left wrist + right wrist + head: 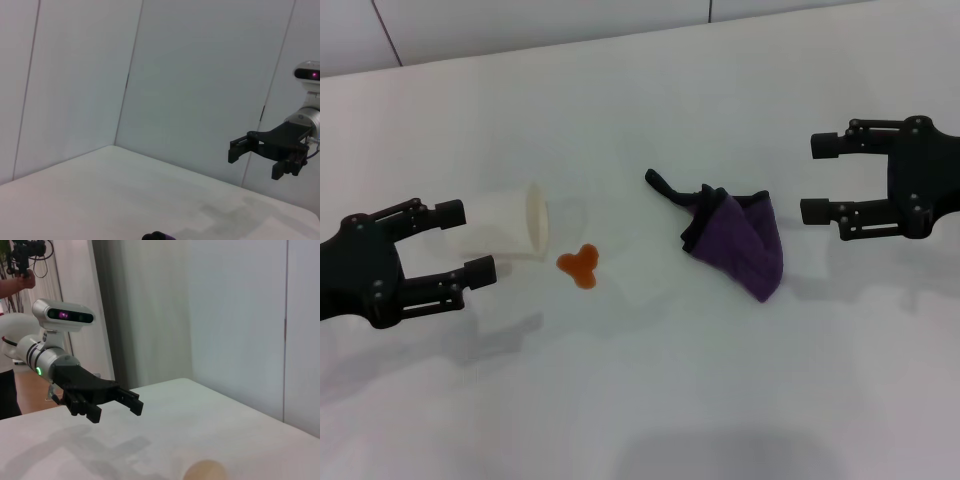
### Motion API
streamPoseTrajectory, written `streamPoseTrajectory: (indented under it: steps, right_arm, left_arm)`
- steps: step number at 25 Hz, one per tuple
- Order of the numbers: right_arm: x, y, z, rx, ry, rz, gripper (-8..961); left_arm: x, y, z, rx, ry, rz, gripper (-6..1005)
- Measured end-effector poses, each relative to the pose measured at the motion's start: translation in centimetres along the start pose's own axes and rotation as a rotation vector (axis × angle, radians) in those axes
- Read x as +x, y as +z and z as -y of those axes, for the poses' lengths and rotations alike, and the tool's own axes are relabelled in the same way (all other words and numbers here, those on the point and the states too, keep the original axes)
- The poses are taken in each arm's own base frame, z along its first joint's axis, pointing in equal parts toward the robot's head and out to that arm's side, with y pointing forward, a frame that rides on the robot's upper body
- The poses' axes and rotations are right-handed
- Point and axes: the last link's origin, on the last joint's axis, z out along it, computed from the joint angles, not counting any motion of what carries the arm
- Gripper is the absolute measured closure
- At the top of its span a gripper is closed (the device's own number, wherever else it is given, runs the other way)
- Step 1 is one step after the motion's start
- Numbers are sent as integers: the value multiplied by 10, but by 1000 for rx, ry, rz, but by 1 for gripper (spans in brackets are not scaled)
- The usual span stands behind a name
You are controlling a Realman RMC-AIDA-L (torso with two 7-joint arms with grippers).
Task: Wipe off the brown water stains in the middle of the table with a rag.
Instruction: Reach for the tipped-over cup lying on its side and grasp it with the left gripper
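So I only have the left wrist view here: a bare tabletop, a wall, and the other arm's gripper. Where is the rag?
Observer: The rag lies crumpled on the table, just in front of the right gripper, which is not touching it.
Operator: Is that gripper open?
Observer: Yes, its fingers are spread with nothing between them.
Operator: And the spill?
Observer: The brown water stains sit near the table's middle, between the rag and a white cup lying on its side.
Operator: Where is the left gripper?
Observer: The left gripper is open beside the cup's base.
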Motion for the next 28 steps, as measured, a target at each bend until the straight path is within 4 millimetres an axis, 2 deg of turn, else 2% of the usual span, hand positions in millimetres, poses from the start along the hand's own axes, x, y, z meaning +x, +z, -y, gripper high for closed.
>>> streamPoseTrajectory:
  steps: [22,28]
  right_arm:
    - [1,2,-2,-14,5,-1,181]
    - [1,2,-2,-15,6,-1,183]
  left_arm:
    - [-2,-2,-2,0,-8,-1,125]
    - [8,-15,4,33,-3,68,126]
